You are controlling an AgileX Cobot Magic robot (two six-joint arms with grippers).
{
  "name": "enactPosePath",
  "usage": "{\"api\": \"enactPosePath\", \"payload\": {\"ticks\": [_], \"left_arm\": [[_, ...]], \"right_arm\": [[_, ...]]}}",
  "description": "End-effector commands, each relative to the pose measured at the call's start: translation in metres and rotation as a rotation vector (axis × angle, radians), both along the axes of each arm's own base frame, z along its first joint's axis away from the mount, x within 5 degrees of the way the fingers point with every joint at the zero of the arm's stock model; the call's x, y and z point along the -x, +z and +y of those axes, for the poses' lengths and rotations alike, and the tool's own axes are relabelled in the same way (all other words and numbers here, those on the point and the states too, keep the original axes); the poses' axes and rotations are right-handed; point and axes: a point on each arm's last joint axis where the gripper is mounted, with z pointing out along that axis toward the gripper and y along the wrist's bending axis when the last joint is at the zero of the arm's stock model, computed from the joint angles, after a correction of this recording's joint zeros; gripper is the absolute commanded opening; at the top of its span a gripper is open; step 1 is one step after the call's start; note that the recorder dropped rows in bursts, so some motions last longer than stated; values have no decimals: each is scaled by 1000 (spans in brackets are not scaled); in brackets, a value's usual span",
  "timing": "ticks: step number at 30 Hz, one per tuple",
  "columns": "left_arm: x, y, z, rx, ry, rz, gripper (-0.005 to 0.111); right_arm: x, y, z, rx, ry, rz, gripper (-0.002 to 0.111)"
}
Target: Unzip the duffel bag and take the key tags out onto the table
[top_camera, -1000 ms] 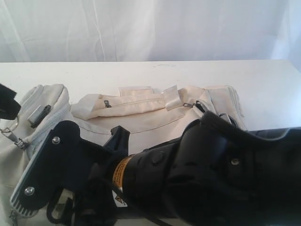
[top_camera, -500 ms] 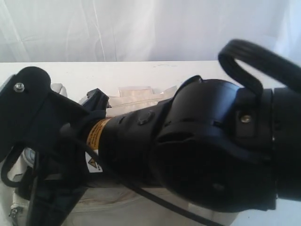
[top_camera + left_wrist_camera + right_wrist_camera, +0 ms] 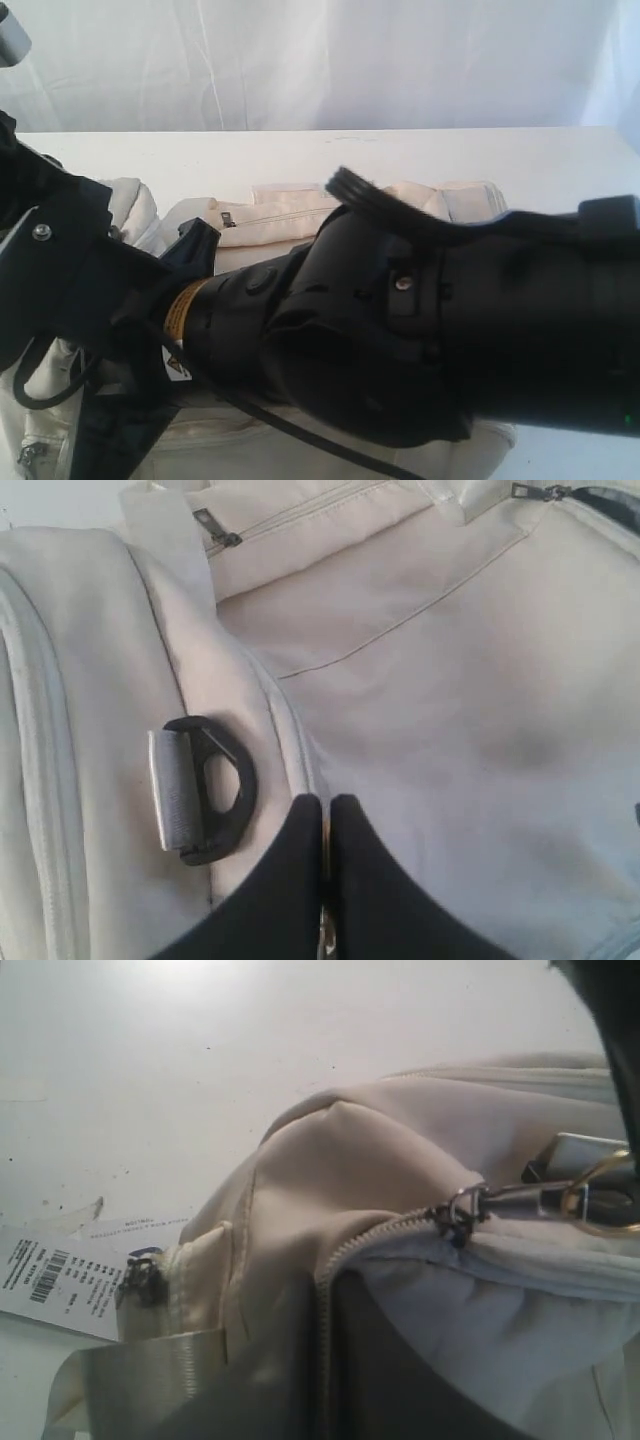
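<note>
Status: duffel bag lying on table, beige, mostly masked in exterior view by right arm reaching across toward the bag end on that view's left. Main zip partly undone at that end, per right wrist view: zipper pull at head of the gap, pale grey fabric exposed below it, interior in shadow, contents not discernible. Metal tab and ring off the pull running toward right gripper; only one black finger in frame, at the edge, so can't tell whether the closed jaws hold the tab. On the other arm, left gripper nearly closed, both fingers close together, tips touching bag fabric by a seam, just beside black-and-metal strap ring; unclear whether any fabric pinched between them. Further along the bag, second zip with small grey pull, looks closed. Off the bag end: webbing strap, plus white paper label with barcode flat on the tabletop just beside it. Surface plain white, a few dark specks near the label. Backdrop: white curtain behind far table edge.
</note>
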Motion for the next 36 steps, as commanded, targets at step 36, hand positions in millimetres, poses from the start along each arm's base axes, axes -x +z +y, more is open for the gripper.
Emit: {"api": "enactPosePath", "payload": {"ticks": [36], "left_arm": [[-75, 29, 8, 40, 151, -145, 0]], "right_arm": [[7, -15, -6, 128, -19, 108, 0]]}}
